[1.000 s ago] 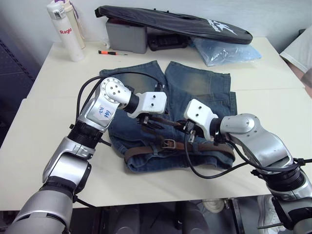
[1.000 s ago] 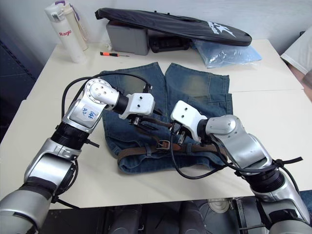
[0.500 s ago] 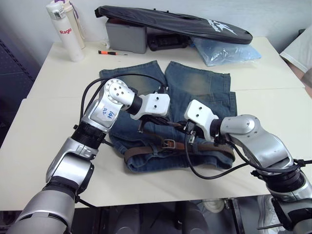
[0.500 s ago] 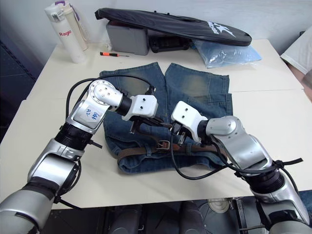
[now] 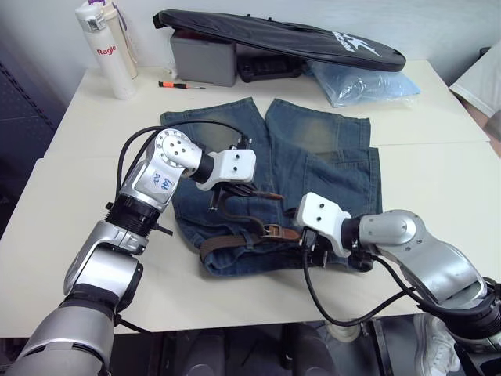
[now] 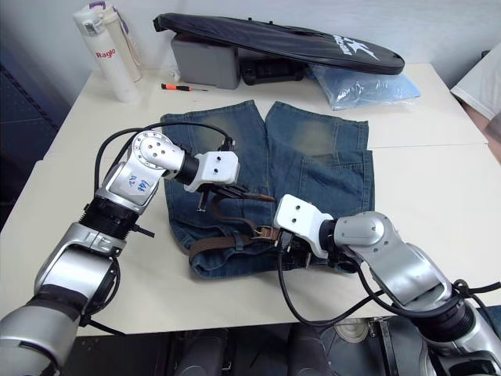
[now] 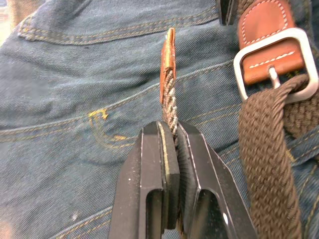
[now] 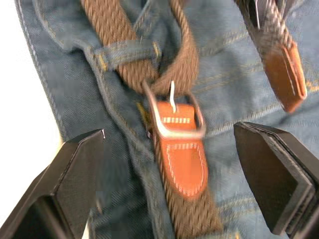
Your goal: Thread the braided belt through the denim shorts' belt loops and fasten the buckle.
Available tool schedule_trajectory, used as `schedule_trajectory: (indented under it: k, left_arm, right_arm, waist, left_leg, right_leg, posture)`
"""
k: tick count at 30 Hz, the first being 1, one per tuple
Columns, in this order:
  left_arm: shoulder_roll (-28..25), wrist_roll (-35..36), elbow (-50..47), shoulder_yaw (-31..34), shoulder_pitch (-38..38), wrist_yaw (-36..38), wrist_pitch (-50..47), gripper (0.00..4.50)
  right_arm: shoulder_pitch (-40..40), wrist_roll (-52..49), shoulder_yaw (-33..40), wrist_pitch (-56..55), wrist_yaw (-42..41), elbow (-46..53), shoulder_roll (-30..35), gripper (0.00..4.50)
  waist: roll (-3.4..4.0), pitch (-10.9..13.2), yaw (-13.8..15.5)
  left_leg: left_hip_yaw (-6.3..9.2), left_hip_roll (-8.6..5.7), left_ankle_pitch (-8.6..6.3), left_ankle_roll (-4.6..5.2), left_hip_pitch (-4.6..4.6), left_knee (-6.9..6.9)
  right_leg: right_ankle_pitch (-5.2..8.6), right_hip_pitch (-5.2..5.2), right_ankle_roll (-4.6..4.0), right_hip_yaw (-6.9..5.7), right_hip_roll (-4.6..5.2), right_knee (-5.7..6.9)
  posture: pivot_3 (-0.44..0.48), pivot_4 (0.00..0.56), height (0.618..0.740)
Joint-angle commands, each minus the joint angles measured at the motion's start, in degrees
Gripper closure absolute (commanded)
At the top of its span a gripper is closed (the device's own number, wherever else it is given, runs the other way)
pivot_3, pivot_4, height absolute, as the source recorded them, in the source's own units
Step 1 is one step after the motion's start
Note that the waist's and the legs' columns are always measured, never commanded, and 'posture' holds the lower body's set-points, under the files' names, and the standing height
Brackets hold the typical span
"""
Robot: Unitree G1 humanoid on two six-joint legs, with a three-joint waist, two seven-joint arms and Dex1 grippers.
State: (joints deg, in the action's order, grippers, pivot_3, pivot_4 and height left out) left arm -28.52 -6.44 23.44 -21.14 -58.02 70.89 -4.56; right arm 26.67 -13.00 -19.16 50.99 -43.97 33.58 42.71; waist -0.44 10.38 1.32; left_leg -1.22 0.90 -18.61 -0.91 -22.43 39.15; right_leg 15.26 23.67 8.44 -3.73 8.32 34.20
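Observation:
The denim shorts [image 5: 313, 149] lie flat on the table, waistband toward me. The braided belt [image 5: 235, 241] runs along the waistband and passes under a belt loop [image 8: 127, 51]. Its silver buckle [image 5: 273, 230] rests at the waistband's middle. My left gripper [image 7: 169, 130] is shut on the woven strap just behind the tan tip [image 7: 168, 59], holding that end up over the left leg. My right gripper [image 8: 169, 130] stands wide open just above the buckle [image 8: 179, 133], touching nothing.
At the table's [image 5: 438, 180] back stand white bottles [image 5: 106, 47], a grey box [image 5: 202, 59], a long black bag [image 5: 282, 39] and a blue plastic bag [image 5: 360, 82]. A small screwdriver [image 5: 176, 84] lies beyond the shorts.
My right gripper has opened wide, let go of the belt and drawn back toward the table's front edge. My left gripper has closed on the belt end and has shifted slightly left.

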Motion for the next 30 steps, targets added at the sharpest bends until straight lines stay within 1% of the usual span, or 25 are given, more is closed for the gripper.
schedule_trajectory:
  k: [1,4,9,16,20,23,24,25,26,27,30]
  left_arm:
    - [-0.9,0.2,-0.8,1.1,-1.3,0.3,0.7,4.50]
    - [-1.1,0.1,-0.8,1.0,-1.2,0.4,0.9,4.50]
    - [-0.9,0.3,-1.0,1.0,-1.2,0.4,0.8,4.50]
    - [-0.5,1.2,-2.8,1.1,0.1,0.8,0.2,4.50]
    - [-0.3,1.5,-3.1,1.1,0.3,0.7,0.0,4.50]
    - [-0.4,1.7,-2.9,1.2,0.1,0.9,0.2,4.50]
    - [-0.4,1.8,-2.9,1.2,0.0,1.0,0.3,4.50]
    - [-0.5,1.9,-2.9,1.4,0.0,1.1,0.4,4.50]
    - [-0.5,2.0,-2.9,1.5,0.0,1.1,0.4,4.50]
    - [-0.7,2.3,-3.1,1.8,0.0,1.1,0.3,4.50]
    - [-1.2,3.0,-3.5,2.6,0.3,1.2,-0.2,4.50]
  right_arm:
    - [0.3,0.8,-0.9,-0.6,0.1,1.6,0.1,0.04]
    - [-0.1,0.9,-1.1,-1.2,-1.3,2.3,1.8,0.04]
    - [-1.3,7.0,-3.6,-6.9,-1.4,-0.4,6.2,0.04]
    - [-1.4,11.1,-2.2,-12.4,0.5,-2.4,5.7,0.04]
    - [-1.4,12.1,-2.2,-13.9,0.2,-3.1,5.2,0.04]
    - [-1.8,11.8,-2.0,-14.5,0.5,-3.2,3.3,0.73]
    - [-2.0,11.7,-1.8,-14.6,0.6,-3.2,2.8,1.09]
    - [-2.3,11.4,-1.6,-14.5,0.9,-3.3,2.0,1.32]
    - [-2.5,11.3,-1.4,-14.4,1.0,-3.3,1.4,1.84]
    - [-3.0,11.0,-0.9,-14.0,1.3,-3.3,0.5,2.18]
    - [-4.3,10.0,1.1,-12.6,2.2,-3.4,-1.8,3.56]
  waist:
    - [0.00,0.0,0.0]
    - [0.00,0.0,0.0]
    - [0.00,0.0,0.0]
    - [0.00,0.0,0.0]
    - [0.00,0.0,0.0]
    - [0.00,0.0,0.0]
    - [0.00,0.0,0.0]
    - [0.00,0.0,0.0]
    - [0.00,0.0,0.0]
    - [0.00,0.0,0.0]
    - [0.00,0.0,0.0]
  left_leg:
    - [0.00,0.00,0.00,0.00,0.00,0.00]
    - [0.00,0.00,0.00,0.00,0.00,0.01]
    - [0.00,0.00,0.00,0.00,0.00,0.01]
    - [-0.01,0.00,0.00,0.00,0.00,0.01]
    - [-0.01,0.00,0.00,0.00,0.00,0.02]
    - [-0.01,0.00,0.00,0.00,0.00,0.02]
    - [-0.01,0.00,0.00,0.00,0.00,0.02]
    - [-0.01,0.00,0.00,0.00,0.01,0.02]
    - [-0.01,0.00,0.00,0.00,0.01,0.02]
    - [-0.01,0.00,0.00,0.00,0.00,0.02]
    - [-0.02,0.00,0.00,0.00,0.00,0.02]
  right_leg:
    - [0.00,0.00,0.00,0.00,0.00,0.00]
    - [0.00,0.00,0.00,0.00,0.00,0.00]
    - [0.00,0.00,0.00,0.00,0.00,-0.01]
    - [0.00,0.00,0.00,0.00,0.00,0.00]
    - [0.00,0.00,0.00,0.00,0.00,0.00]
    - [0.00,0.00,0.00,0.00,0.00,0.00]
    - [0.00,0.00,0.00,0.00,0.00,0.00]
    - [0.00,0.00,0.00,0.00,0.00,0.00]
    - [0.00,0.00,0.00,0.00,0.00,0.00]
    - [0.00,0.00,0.00,0.00,0.00,0.00]
    - [0.00,0.00,0.00,0.00,0.00,0.00]
  posture:
    - [0.000,0.150,0.740]
    - [0.000,0.150,0.740]
    - [0.000,0.150,0.740]
    - [0.000,0.150,0.740]
    - [0.000,0.150,0.740]
    - [0.000,0.150,0.740]
    - [0.000,0.150,0.740]
    - [0.000,0.150,0.740]
    - [0.000,0.150,0.740]
    - [0.000,0.150,0.740]
    - [0.000,0.150,0.740]
